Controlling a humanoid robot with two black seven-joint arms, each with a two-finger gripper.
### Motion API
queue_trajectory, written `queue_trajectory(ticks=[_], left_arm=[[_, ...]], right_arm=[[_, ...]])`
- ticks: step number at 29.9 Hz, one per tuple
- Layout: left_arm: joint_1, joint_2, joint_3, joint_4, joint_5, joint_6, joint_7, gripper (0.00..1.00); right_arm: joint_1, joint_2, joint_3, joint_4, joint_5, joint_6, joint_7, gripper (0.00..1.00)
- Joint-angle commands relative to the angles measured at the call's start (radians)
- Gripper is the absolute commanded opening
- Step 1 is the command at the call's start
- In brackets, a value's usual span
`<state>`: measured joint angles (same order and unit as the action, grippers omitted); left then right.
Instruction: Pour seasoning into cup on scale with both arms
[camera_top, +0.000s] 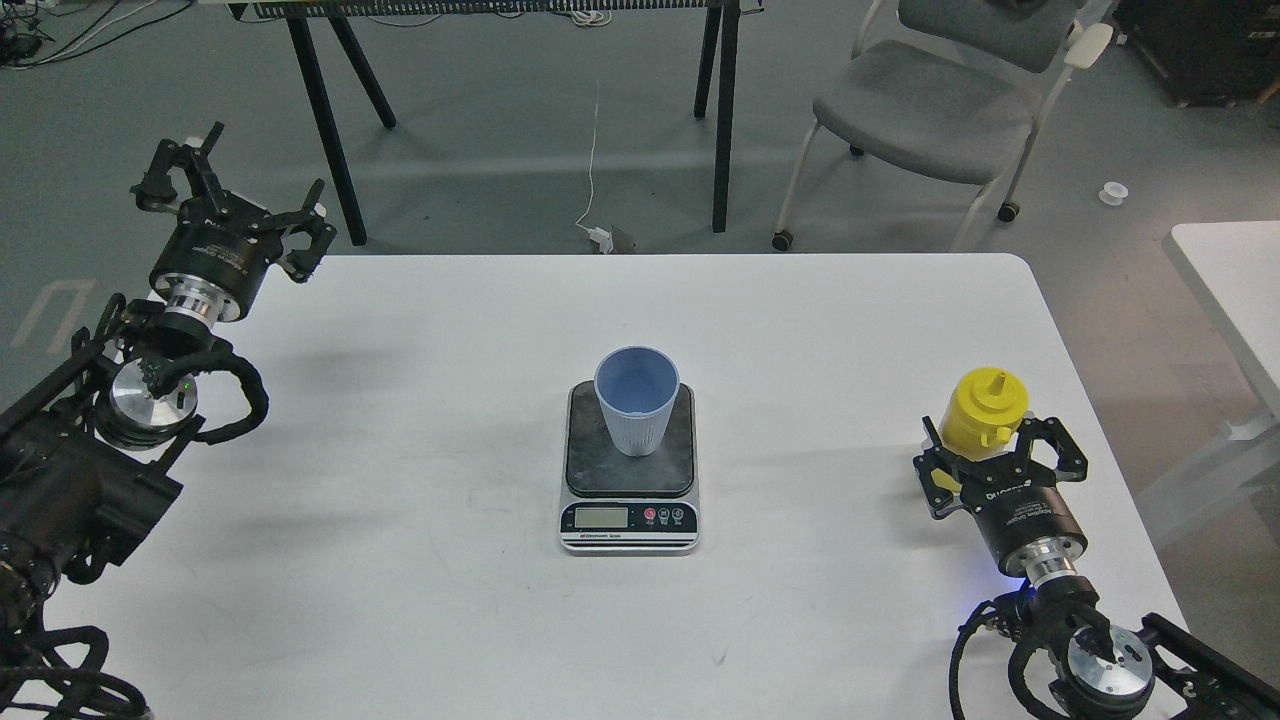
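Observation:
The light blue ribbed cup (637, 400) stands upright on the dark plate of the scale (628, 518) at the middle of the white table (400, 480). My right gripper (995, 440) is shut on the yellow seasoning bottle (985, 412) near the table's right edge, well to the right of the scale. The bottle's nozzle points up and slightly right. My left gripper (238, 190) is open and empty above the table's far left corner, far from the cup.
A grey chair (930, 100) and black desk legs (320, 120) stand on the floor beyond the table's far edge. A second white table (1230, 280) is off to the right. A white cable lies on the floor.

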<state>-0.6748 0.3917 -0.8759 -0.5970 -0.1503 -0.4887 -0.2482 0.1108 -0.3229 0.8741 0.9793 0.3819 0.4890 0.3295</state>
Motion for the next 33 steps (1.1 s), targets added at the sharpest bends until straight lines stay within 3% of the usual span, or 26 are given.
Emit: queue_trajectory(ticks=[1, 13, 20, 26, 33], left_arm=[[0.0, -0.001, 0.0, -0.001, 0.0, 0.0, 0.0, 0.99], [0.0, 0.003, -0.002, -0.004, 0.0, 0.0, 0.0, 0.99], [0.0, 0.013, -0.002, -0.004, -0.002, 0.0, 0.0, 0.99], [0.0, 0.029, -0.003, -0.004, -0.002, 0.0, 0.0, 0.99], [0.001, 0.045, -0.006, -0.003, -0.006, 0.0, 0.001, 0.99]], right_arm=[[-0.032, -0.019, 0.003, 0.045, 0.0, 0.0, 0.0, 0.98], [-0.196, -0.171, 0.026, 0.226, -0.005, 0.0, 0.0, 0.99], [-0.244, -0.333, 0.032, 0.282, -0.009, 0.0, 0.0, 0.99], [-0.151, -0.491, 0.032, 0.176, -0.115, 0.0, -0.001, 1.0], [0.153, -0.498, 0.026, -0.147, -0.149, 0.0, -0.01, 1.0]])
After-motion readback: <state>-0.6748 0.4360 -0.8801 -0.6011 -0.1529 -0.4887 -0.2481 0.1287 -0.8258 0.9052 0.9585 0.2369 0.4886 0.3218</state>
